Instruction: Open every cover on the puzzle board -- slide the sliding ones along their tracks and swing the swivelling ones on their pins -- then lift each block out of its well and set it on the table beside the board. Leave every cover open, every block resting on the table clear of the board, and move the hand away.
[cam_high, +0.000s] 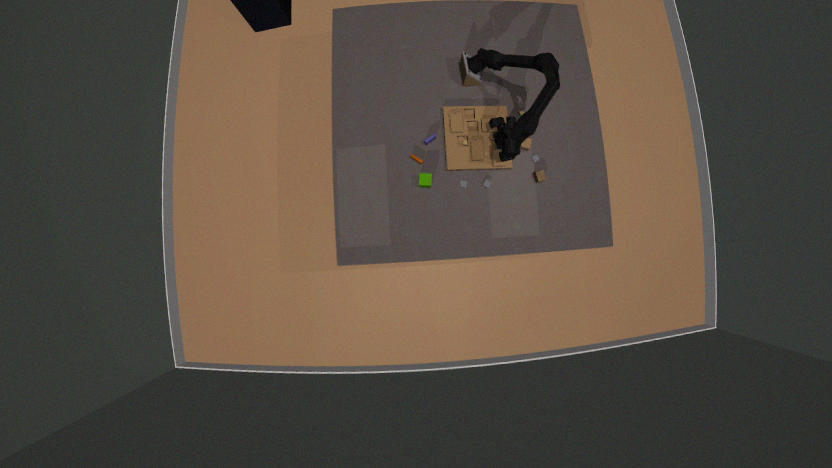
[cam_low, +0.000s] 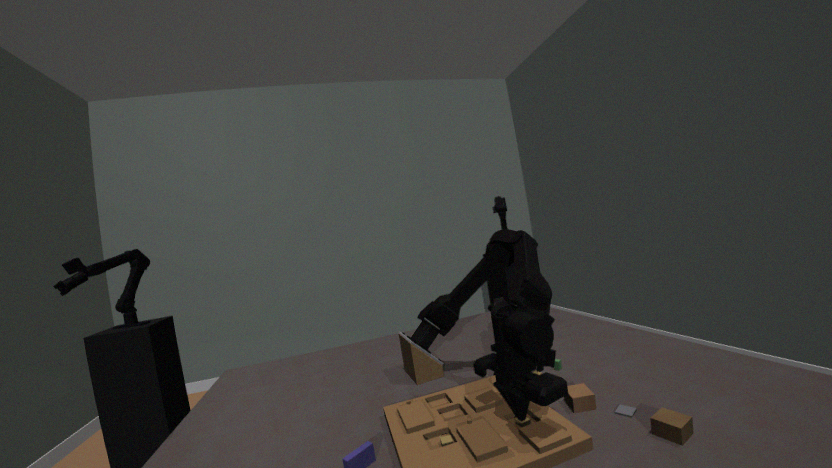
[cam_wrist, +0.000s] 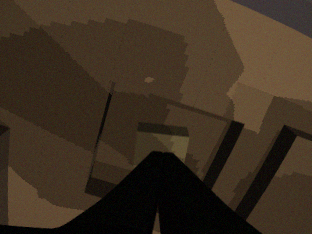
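The wooden puzzle board (cam_high: 458, 161) (cam_low: 416, 449) lies on the table mat. My gripper (cam_low: 522, 417) (cam_wrist: 160, 161) is shut and empty, its tips low over the board's right part, at a pale block (cam_low: 524, 423) (cam_wrist: 172, 143) in a well. I cannot tell whether they touch. Raised covers include one at the left (cam_high: 456, 122) (cam_low: 415, 417), one in the middle (cam_high: 477, 150) (cam_low: 481, 440) and one at the right (cam_low: 545, 436). Another pale block (cam_high: 464, 142) (cam_low: 446, 440) sits in an uncovered well. Two wells (cam_high: 470, 114) (cam_low: 452, 412) look empty. The arm hides part of the board in the top view.
A purple piece (cam_high: 429, 139) (cam_low: 358, 455), an orange piece (cam_high: 416, 158) and a green block (cam_high: 425, 180) lie left of the board. Wooden blocks (cam_high: 539, 175) (cam_low: 580, 398) stand to its right. Small grey tiles (cam_high: 463, 183) (cam_low: 625, 410) lie around it.
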